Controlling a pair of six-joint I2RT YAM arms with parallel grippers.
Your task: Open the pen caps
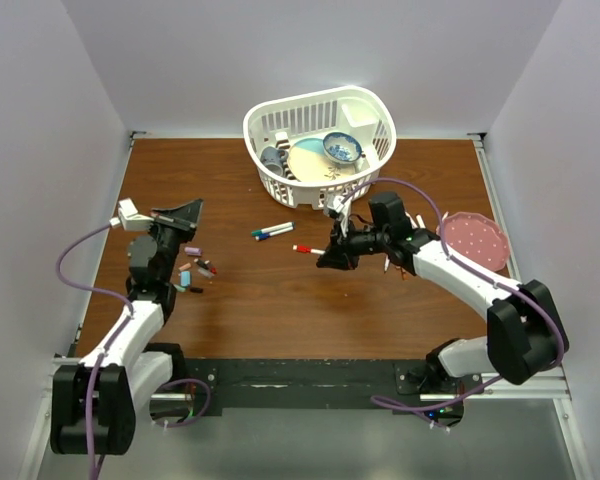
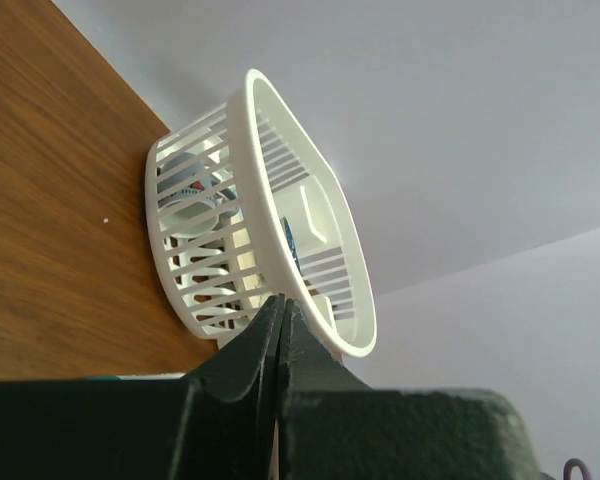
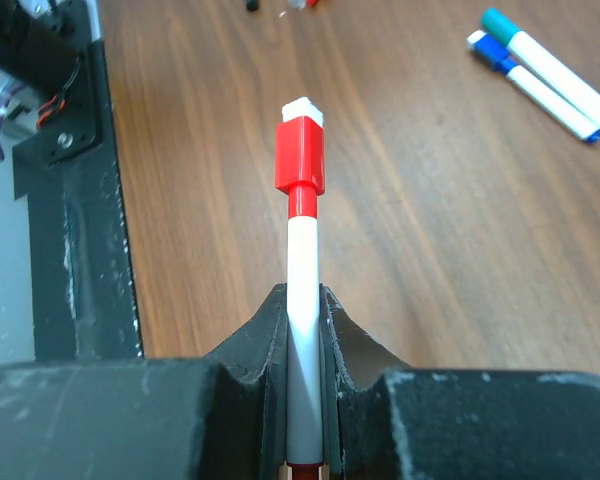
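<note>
- Right claw (image 3: 302,302): clamped on the barrel of a white marker (image 3: 302,250), with a finger pressed on each side.
- Red cap (image 3: 300,160): seated on the marker's far end, out beyond the fingertips. In the top view this end points toward the left arm and is held above the worktop (image 1: 280,310).
- Left claw (image 2: 280,322): fingers shut together with nothing between them. It is raised off the wood at the left side and aimed toward the basket (image 1: 305,190).
- Loose caps (image 1: 185,278): a small cluster (pink, teal, red and black can be made out) lying on the worktop just beside the left arm.
- Two capped markers (image 3: 555,72): one has a teal cap (image 3: 498,20), the other a blue cap (image 3: 492,50). They lie side by side on the worktop, between the basket and the right claw.
- Basket: white slatted plastic at the far edge, holding dishes.
- Pink plate (image 1: 475,240): on the worktop beside the right forearm.
</note>
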